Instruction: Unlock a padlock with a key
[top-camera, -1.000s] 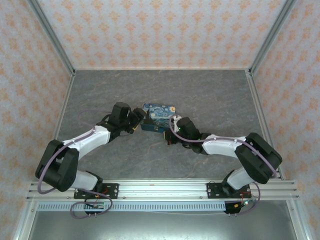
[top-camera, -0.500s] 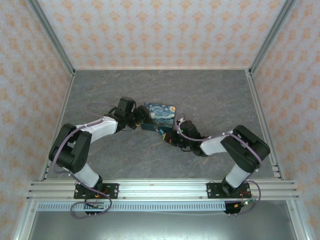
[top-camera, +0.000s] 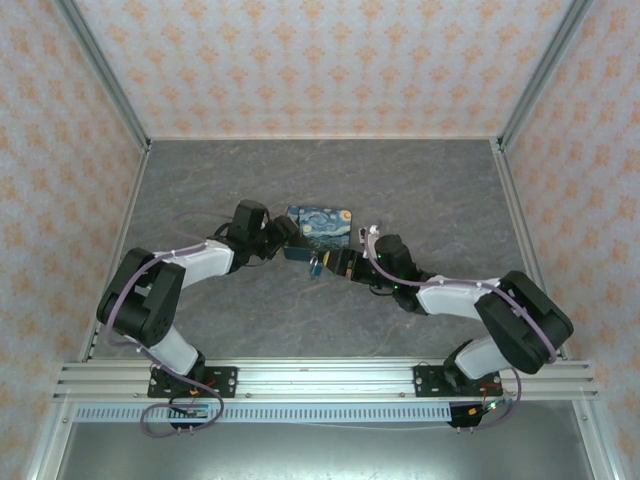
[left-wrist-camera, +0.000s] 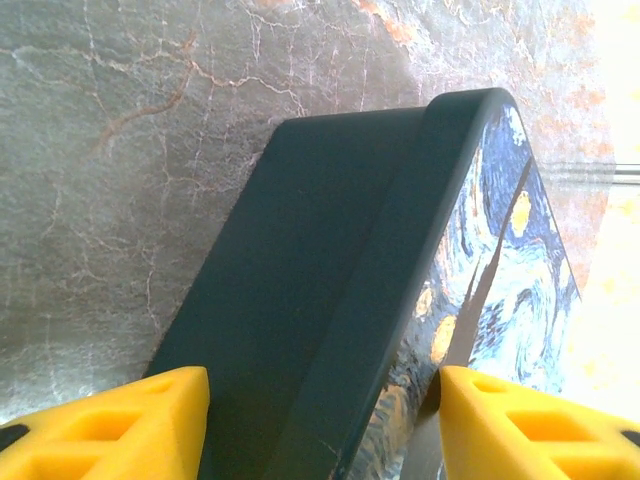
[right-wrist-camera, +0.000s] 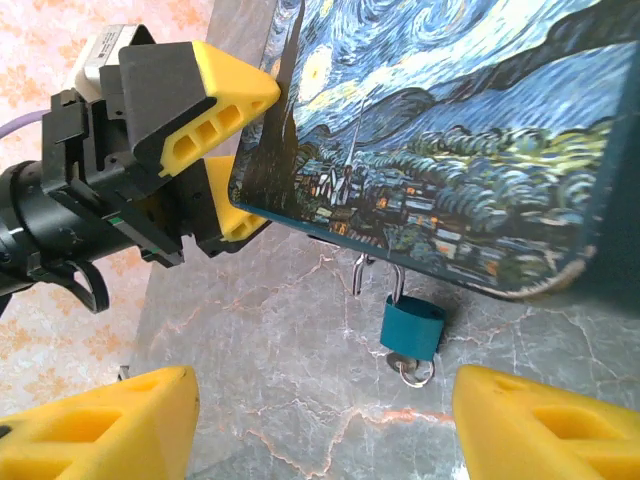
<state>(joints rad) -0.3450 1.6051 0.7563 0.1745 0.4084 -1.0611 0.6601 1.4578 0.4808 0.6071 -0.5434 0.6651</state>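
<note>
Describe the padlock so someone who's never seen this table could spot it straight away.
Find the blue-and-yellow painted tin in the middle of the grey table. On its edge nearest the arm bases, the padlock is hooked by a thin metal shackle. It is the only plain teal thing, far smaller than the tin, with what looks like a tiny silvery key at its base.

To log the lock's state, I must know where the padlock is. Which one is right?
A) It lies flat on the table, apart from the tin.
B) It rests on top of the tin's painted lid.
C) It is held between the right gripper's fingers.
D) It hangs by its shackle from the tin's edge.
D: in the right wrist view the padlock hangs by its shackle from the lower edge of the tin, and no fingers grip it.
</note>
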